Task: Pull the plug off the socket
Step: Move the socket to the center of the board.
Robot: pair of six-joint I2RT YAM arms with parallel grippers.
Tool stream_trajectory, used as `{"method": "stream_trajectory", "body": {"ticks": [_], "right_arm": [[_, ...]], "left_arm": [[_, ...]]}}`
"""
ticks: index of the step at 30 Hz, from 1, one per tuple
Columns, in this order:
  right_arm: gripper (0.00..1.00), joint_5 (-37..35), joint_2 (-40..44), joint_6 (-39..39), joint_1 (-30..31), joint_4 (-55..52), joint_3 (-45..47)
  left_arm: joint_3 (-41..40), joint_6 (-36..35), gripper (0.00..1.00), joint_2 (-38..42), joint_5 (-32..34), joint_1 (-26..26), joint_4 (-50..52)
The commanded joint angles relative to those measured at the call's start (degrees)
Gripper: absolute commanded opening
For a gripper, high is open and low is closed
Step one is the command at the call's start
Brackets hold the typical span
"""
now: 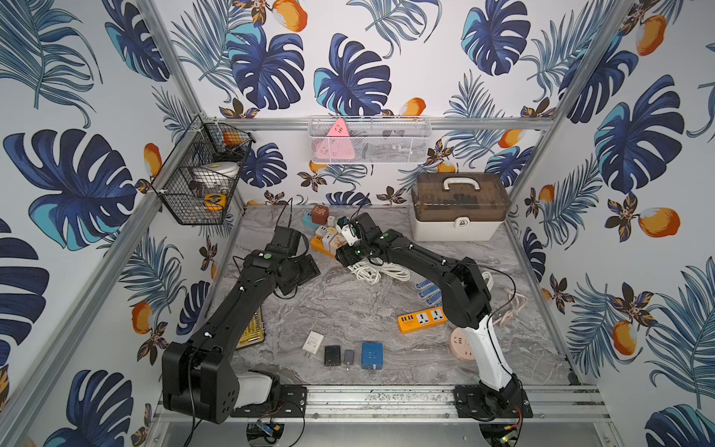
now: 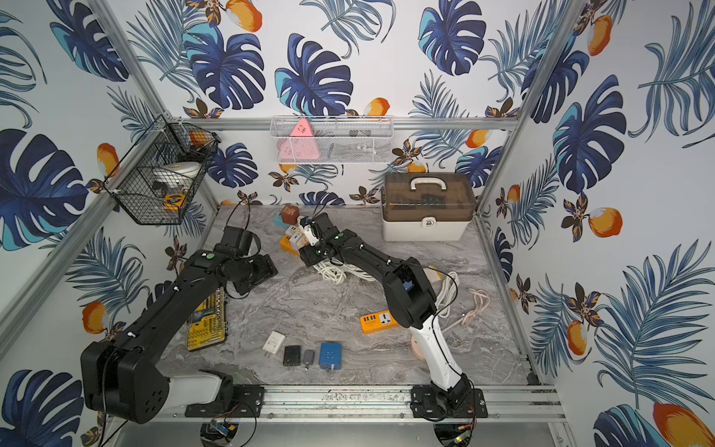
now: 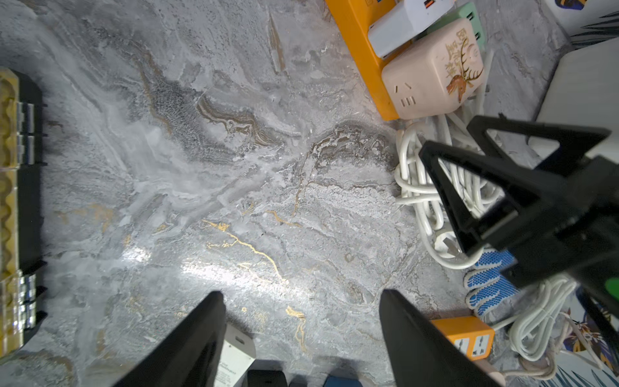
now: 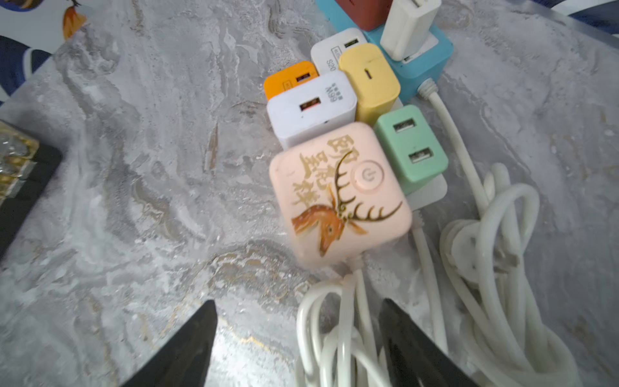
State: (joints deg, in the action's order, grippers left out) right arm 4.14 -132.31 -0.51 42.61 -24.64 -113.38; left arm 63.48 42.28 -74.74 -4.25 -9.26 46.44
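Where marble tabletop (image 4: 134, 201) shines: rounded pink cube (image 4: 338, 197), coiled cord (image 4: 502, 268)

At the back of the table (image 1: 348, 305) a power strip (image 3: 360, 60) lies with a bunch of plugs (image 1: 329, 233) stuck in it, a heap of cord (image 1: 381, 271) lies just in front of it, and a box with a handle (image 1: 458, 209) sits in the back right corner. Near the front edge four small chargers (image 1: 349, 356) lie in a row, with a second power strip (image 1: 421, 319) and a round socket (image 1: 458, 342) to their right and a tool case (image 2: 207, 321) to their left. A wire basket (image 1: 197, 185) hangs on the left wall and a long basket (image 1: 369, 139) hangs on the back wall.
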Motion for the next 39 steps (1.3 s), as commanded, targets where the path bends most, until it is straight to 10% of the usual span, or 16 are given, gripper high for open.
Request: {"method": "stream_trajectory", "body": {"ticks": [1,39], "right_arm": [[0.78,-2.0,-3.1,-1.6,0.0,-2.2,-3.6],[0.92,-12.1,-15.5,-5.5,3.3,-4.3,-22.1]], "left_arm": [[-1.4,1.1,0.79,2.1,-0.4,-1.0,1.5],[-2.4,3.4,0.78,14.6,-3.7,-4.1,12.3]]}}
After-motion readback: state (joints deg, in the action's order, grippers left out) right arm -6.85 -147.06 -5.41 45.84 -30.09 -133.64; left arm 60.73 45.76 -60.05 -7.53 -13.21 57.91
